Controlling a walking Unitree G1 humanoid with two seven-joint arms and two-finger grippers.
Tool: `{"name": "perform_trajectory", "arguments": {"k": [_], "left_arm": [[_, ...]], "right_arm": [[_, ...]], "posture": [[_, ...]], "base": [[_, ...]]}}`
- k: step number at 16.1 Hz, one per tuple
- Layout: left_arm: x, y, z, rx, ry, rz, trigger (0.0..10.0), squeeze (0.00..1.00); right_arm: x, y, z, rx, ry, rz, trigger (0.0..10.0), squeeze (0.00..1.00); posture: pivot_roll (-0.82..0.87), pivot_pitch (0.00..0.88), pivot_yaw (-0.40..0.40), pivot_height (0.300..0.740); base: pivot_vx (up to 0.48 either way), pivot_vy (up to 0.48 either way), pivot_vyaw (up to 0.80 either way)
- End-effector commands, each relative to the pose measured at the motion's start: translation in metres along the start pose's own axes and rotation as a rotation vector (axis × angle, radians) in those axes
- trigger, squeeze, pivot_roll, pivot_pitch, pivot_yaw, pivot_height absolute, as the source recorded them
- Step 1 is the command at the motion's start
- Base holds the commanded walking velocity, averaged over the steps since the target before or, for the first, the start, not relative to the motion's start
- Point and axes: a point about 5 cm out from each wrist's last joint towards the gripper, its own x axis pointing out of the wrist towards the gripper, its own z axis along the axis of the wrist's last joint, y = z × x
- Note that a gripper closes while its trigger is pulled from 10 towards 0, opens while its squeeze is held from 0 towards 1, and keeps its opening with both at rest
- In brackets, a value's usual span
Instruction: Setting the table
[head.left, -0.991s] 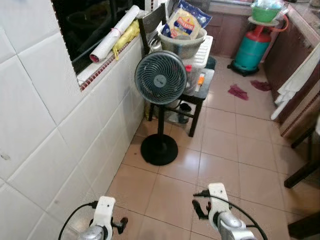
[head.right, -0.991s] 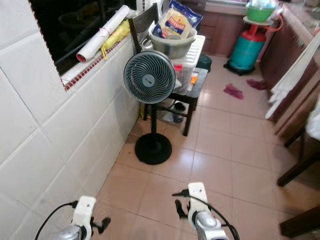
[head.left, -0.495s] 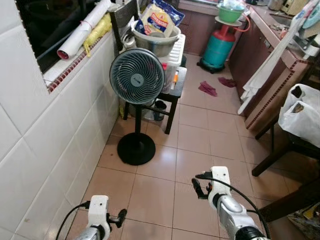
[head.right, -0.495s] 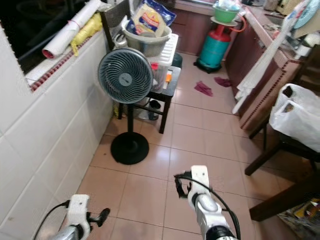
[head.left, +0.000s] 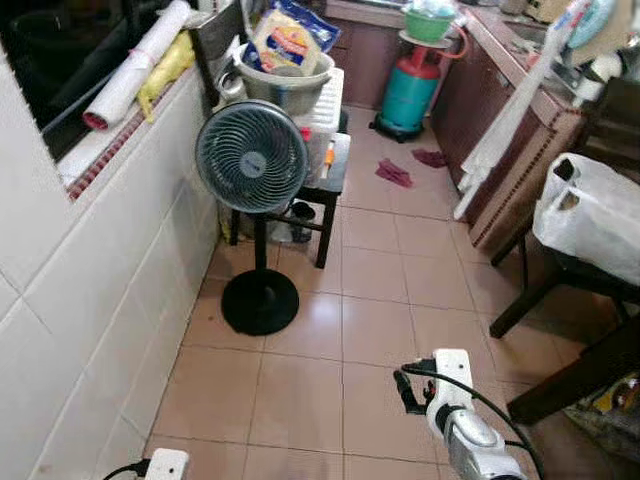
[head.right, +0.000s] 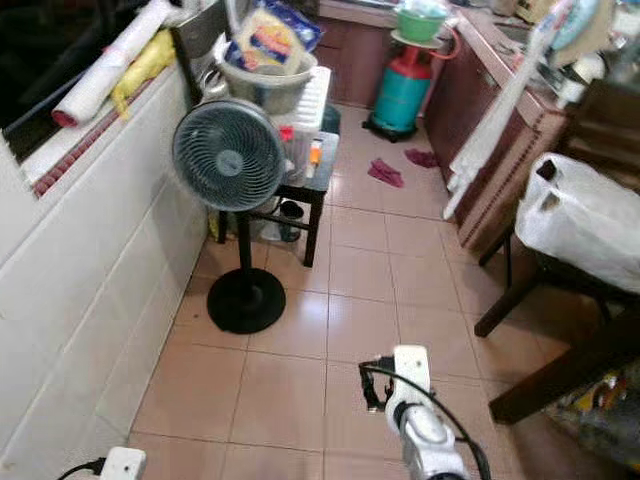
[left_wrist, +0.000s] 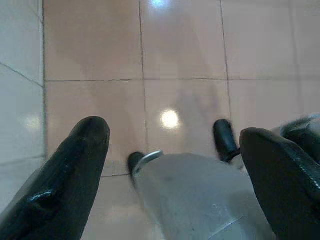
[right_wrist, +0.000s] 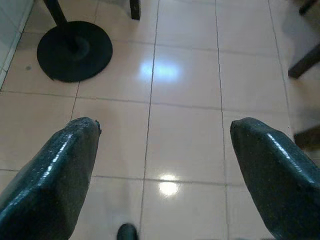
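Over the tiled floor (head.left: 380, 300) — both grippers (right_wrist: 165, 165) empty, jaws apart.

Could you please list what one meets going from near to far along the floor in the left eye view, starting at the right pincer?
Right pincer → black fan base → dark stool → crumpled red cloth → green gas cylinder.

a grey-bladed fan (head.left: 251, 157) on a black stand stood over glossy peach floor tiles (head.left: 380, 290) beside a white tiled wall (head.left: 90, 270), with a teal gas cylinder (head.left: 408, 92), a white plastic bag (head.left: 590, 215) and maroon rags (head.left: 393, 173) nearby.
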Motion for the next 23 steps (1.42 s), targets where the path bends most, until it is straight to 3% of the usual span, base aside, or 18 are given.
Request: {"name": "perform_trajectory", "arguments": {"k": [1, 3, 4, 6, 7, 9, 10, 11, 12, 13, 16, 17, 19, 21, 23], "left_arm": [[-0.004, -0.001, -0.014, 0.023, 0.063, 0.001, 10.0, 0.00], [-0.011, -0.017, -0.040, 0.089, 0.156, -0.034, 10.0, 0.00], [-0.013, -0.017, -0.045, 0.137, 0.180, -0.030, 10.0, 0.00], [-0.013, -0.021, -0.048, 0.209, 0.203, -0.031, 10.0, 0.00], [-0.011, -0.024, -0.047, 0.289, 0.208, -0.012, 10.0, 0.00], [-0.007, -0.027, -0.041, 0.267, 0.161, 0.090, 10.0, 0.00], [0.022, -0.022, 0.034, 0.284, -0.021, 0.113, 10.0, 0.00], [0.034, -0.021, 0.093, 0.304, -0.155, 0.137, 10.0, 0.00], [0.038, -0.017, 0.158, 0.332, -0.286, 0.176, 10.0, 0.00], [0.036, -0.007, 0.164, 0.382, -0.276, 0.230, 10.0, 0.00], [0.033, 0.003, 0.163, 0.368, -0.271, 0.275, 10.0, 0.00], [0.035, -0.002, 0.163, 0.267, -0.271, 0.237, 10.0, 0.00], [0.043, -0.031, 0.163, 0.144, -0.265, 0.082, 10.0, 0.00], [0.048, -0.058, 0.156, 0.080, -0.241, -0.004, 10.0, 0.00], [0.050, -0.069, 0.149, 0.102, -0.209, -0.039, 10.0, 0.00]], "right_arm": [[-0.005, -0.004, -0.013, 0.019, 0.033, -0.031, 10.0, 0.00], [-0.012, 0.001, -0.033, 0.044, 0.072, -0.023, 10.0, 0.00], [-0.014, 0.000, -0.040, 0.053, 0.106, -0.039, 10.0, 0.00], [-0.018, -0.008, -0.049, 0.090, 0.151, -0.078, 10.0, 0.00], [-0.021, -0.018, -0.052, 0.105, 0.180, -0.116, 10.0, 0.00], [-0.026, -0.031, -0.059, 0.124, 0.213, -0.205, 10.0, 0.00], [-0.027, -0.032, -0.059, 0.145, 0.211, -0.212, 10.0, 0.00], [-0.026, -0.031, -0.059, 0.153, 0.206, -0.209, 10.0, 0.00], [-0.024, -0.023, -0.057, 0.125, 0.203, -0.180, 10.0, 0.00], [-0.019, -0.012, -0.054, 0.089, 0.197, -0.131, 10.0, 0.00], [-0.017, -0.005, -0.052, 0.034, 0.205, -0.090, 10.0, 0.00], [-0.015, -0.011, -0.047, 0.009, 0.201, -0.088, 10.0, 0.00], [-0.014, -0.021, -0.038, 0.049, 0.172, -0.118, 10.0, 0.00], [-0.014, -0.021, -0.041, 0.010, 0.199, -0.112, 10.0, 0.00], [-0.016, -0.022, -0.045, -0.008, 0.235, -0.111, 10.0, 0.00]], "posture": [[0.09, 0.000, -0.050, 0.740], [0.07, 0.000, 0.000, 0.740], [0.08, 0.000, 0.004, 0.740], [0.08, 0.016, 0.016, 0.740], [0.07, 0.003, 0.037, 0.740], [0.01, 0.000, 0.060, 0.740], [-0.01, 0.000, 0.062, 0.740], [-0.02, 0.003, 0.060, 0.740], [-0.03, 0.000, 0.057, 0.740], [-0.01, 0.000, 0.034, 0.740], [0.00, 0.000, 0.016, 0.740], [0.00, 0.000, 0.012, 0.740], [0.00, 0.000, 0.002, 0.740], [-0.01, 0.000, -0.012, 0.740], [-0.02, 0.000, -0.013, 0.740]], "base": [[0.000, 0.000, -0.68], [0.000, 0.000, -0.33], [0.000, 0.000, 0.00], [0.000, 0.000, 0.00], [0.000, 0.000, 0.00], [0.000, 0.000, 0.00], [0.000, 0.000, 0.00], [0.000, 0.000, 0.00], [0.000, 0.000, 0.00], [0.000, 0.000, 0.00], [0.000, 0.000, 0.00], [0.000, 0.000, 0.00], [0.000, 0.000, 0.00], [0.000, 0.000, 0.00], [0.000, 0.000, -0.79]]}}
